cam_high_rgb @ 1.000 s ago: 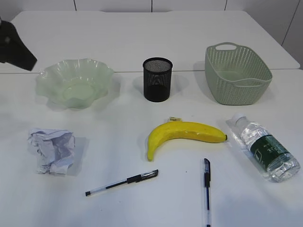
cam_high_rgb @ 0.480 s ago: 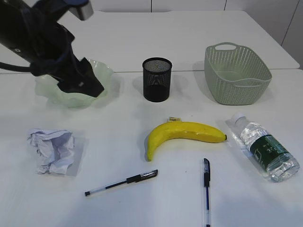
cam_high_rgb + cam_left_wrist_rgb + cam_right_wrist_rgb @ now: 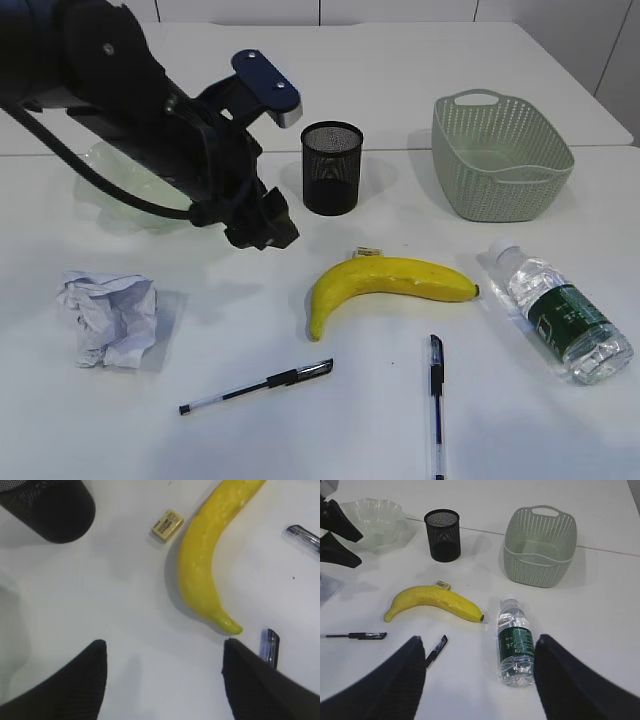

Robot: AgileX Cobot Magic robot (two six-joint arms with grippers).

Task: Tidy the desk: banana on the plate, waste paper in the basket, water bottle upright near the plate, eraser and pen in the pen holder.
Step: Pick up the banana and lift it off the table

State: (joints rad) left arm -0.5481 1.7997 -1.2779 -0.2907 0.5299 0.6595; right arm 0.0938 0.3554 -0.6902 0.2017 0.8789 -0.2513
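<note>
We are looking at a matte black robot arm with dark, ribbed gripper fingers.

We are seeing the left arm [image 3: 120, 90] as bulky black segments, with a black cable [image 3: 100, 185] looping beneath it and a blue-and-silver block [image 3: 268, 88] mounted near the wrist. The left gripper [image 3: 165, 680] is showing two black fingers [image 3: 75, 685] with fine ribbed texture and rounded tips; the right gripper [image 3: 477, 680] is showing matching broad black fingers [image 3: 385, 685].

Left arm [image 3: 150, 110] swings in from left edge, crossing the plate [image 3: 110, 185]; left gripper [image 3: 262, 225] now nears the banana [image 3: 390, 280].
</note>
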